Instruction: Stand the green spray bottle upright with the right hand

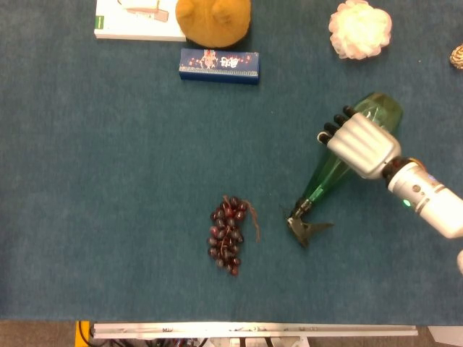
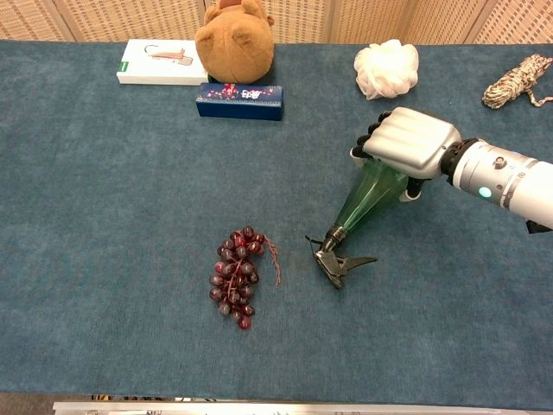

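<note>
The green spray bottle [image 1: 330, 176] [image 2: 363, 201] lies on its side, its black trigger head [image 1: 303, 227] [image 2: 335, 262] low near the cloth and its wide base [image 1: 382, 110] toward the back right. My right hand [image 1: 359, 145] [image 2: 406, 143] wraps around the bottle's body, fingers curled over it. The lower part of the body under the hand is hidden. My left hand does not show in either view.
Dark red grapes [image 1: 228, 235] [image 2: 235, 276] lie left of the trigger head. At the back are a blue box [image 1: 219, 65] [image 2: 239, 100], a brown teddy bear [image 1: 214, 19] [image 2: 234, 40], a white box [image 1: 130, 22] [image 2: 161, 61], a white bath pouf [image 1: 359, 28] [image 2: 386, 68] and a coil of rope [image 2: 518, 79].
</note>
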Controlling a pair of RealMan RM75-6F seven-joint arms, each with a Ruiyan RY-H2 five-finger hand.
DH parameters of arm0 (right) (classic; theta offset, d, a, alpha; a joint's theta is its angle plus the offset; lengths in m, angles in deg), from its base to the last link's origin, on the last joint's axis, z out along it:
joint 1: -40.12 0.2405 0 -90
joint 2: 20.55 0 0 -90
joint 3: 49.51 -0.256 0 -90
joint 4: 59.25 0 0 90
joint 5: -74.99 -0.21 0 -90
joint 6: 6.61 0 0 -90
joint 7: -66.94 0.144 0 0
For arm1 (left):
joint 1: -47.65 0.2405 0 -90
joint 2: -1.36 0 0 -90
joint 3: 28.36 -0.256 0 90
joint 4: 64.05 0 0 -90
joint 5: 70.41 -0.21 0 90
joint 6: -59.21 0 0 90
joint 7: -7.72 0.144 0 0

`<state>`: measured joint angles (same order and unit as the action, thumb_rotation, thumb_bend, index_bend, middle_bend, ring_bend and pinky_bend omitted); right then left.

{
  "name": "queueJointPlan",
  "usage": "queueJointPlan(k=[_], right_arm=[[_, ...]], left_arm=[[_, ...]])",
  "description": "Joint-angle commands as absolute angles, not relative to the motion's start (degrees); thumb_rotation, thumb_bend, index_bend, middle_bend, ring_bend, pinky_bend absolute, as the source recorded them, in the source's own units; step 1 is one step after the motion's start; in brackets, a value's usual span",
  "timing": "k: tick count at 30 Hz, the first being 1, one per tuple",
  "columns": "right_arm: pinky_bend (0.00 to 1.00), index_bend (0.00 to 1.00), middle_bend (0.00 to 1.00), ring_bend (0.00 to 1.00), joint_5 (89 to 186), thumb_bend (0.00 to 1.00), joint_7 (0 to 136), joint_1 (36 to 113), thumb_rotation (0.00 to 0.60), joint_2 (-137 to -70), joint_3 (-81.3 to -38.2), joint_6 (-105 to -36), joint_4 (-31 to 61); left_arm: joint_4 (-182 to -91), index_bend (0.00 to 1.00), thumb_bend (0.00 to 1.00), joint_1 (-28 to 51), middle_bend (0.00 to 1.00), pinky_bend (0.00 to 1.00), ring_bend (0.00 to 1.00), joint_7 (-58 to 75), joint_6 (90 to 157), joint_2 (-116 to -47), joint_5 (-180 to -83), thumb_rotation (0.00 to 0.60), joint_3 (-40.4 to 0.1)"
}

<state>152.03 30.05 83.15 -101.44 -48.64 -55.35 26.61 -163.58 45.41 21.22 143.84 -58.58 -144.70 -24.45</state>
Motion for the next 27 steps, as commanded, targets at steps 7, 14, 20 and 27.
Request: queueJointPlan(k=[7,14,20,27], right_arm=[[0.44,0.51,0.5,0.4,153.96,0.0,49.08,79.4,0.6,-97.0,-51.55,-61.06,31.67],[0.44,0.51,0.5,0.4,156.77,0.0,67.62,77.03,0.6,-95.97,-52.74,-64.0,31.88],[0.45,0.51,0.5,0.4,161.27,0.0,88.25,74.44,0.6,-98.55,-51.9,-67.85,27.31],[0.45,0.51,0.5,0.4,163.99,0.0,112.89,72.13,0.6,-102.59,-50.54,-71.13,19.93]], left_arm=[[-163.61,0.56,0.11,45.35,0.47,0.57,0.45,21.47,143.7,-58.67,-144.83,0.6,-24.58],[-163.53,0.56,0.11,45.33,0.47,0.57,0.45,21.42,143.62,-58.68,-144.7,0.6,-24.56],[-163.5,0.56,0.11,45.32,0.47,0.57,0.45,21.52,143.54,-58.67,-144.75,0.6,-24.66],[-163.43,0.56,0.11,45.3,0.47,0.57,0.45,21.57,143.44,-58.69,-144.71,0.6,-24.72]])
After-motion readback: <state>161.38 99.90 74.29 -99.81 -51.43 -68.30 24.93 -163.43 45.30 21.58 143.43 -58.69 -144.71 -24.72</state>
